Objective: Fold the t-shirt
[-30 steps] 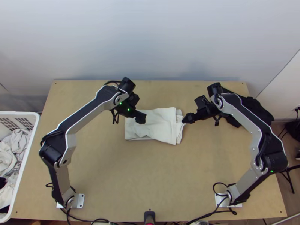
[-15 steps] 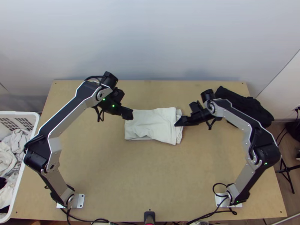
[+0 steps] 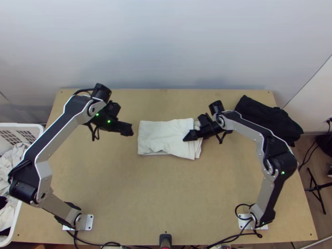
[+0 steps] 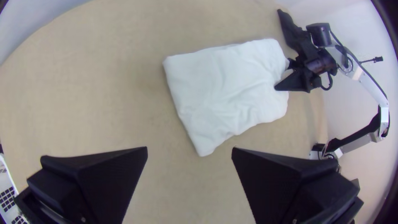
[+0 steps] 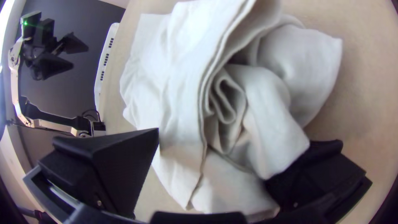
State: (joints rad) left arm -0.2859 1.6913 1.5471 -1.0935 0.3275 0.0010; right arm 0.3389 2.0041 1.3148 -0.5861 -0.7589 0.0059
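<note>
Running back from its near edge, where black cables [image 3: 227, 239] trail between the silver base plates of the two arms, the light wooden worktop [image 3: 166, 195] ends at a pale grey wall [image 3: 166, 41]. A white laundry basket [image 3: 40, 132] with crumpled pale clothes stands off its left side. A black stand [image 3: 317, 189] is on the floor to the right, and a bunched black cloth [image 3: 267, 118] lies at the far right corner.

The folded white t-shirt [image 3: 159, 139] sits beyond the middle of the worktop as a creased, roughly rectangular bundle, with uneven layers at its right end. The left pincer [image 3: 132, 130] is just beside its left end, spread wide with nothing between its fingers. The right pincer [image 3: 186, 137] is at the right end, also spread; in its wrist view, loose folds lie between its fingers and cover the tip of one.

The left arm leans outward from its base, bends at the elbow over the worktop's left edge and slants inward. The right arm leans outward less, then bends inward, its pincer pointing left.
</note>
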